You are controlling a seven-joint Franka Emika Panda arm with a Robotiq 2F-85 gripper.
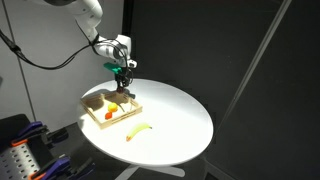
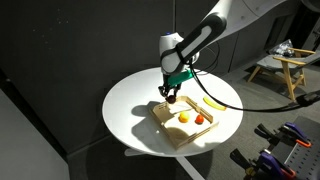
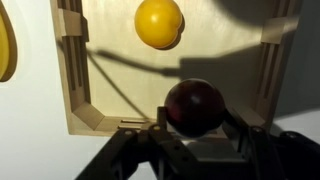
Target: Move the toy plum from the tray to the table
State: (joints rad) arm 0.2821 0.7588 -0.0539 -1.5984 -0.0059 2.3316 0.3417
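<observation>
In the wrist view the dark reddish-purple toy plum (image 3: pixel 193 105) sits between my gripper's fingers (image 3: pixel 195 124), which are shut on it. It hangs above the far part of the light wooden tray (image 3: pixel 72 80). In both exterior views my gripper (image 1: pixel 124 88) (image 2: pixel 170 96) hovers a little above the tray (image 1: pixel 100 119) (image 2: pixel 172 129), over the edge farthest from the arm's base. The tray lies on the round white table (image 1: pixel 180 120) (image 2: pixel 130 105).
A round yellow-orange toy fruit (image 3: pixel 159 23) (image 2: pixel 185 117) lies in the tray, with an orange-red fruit (image 2: pixel 199 119) (image 1: pixel 112 113) beside it. A yellow banana (image 1: pixel 138 130) (image 2: pixel 213 102) (image 3: pixel 5 45) lies on the table outside the tray.
</observation>
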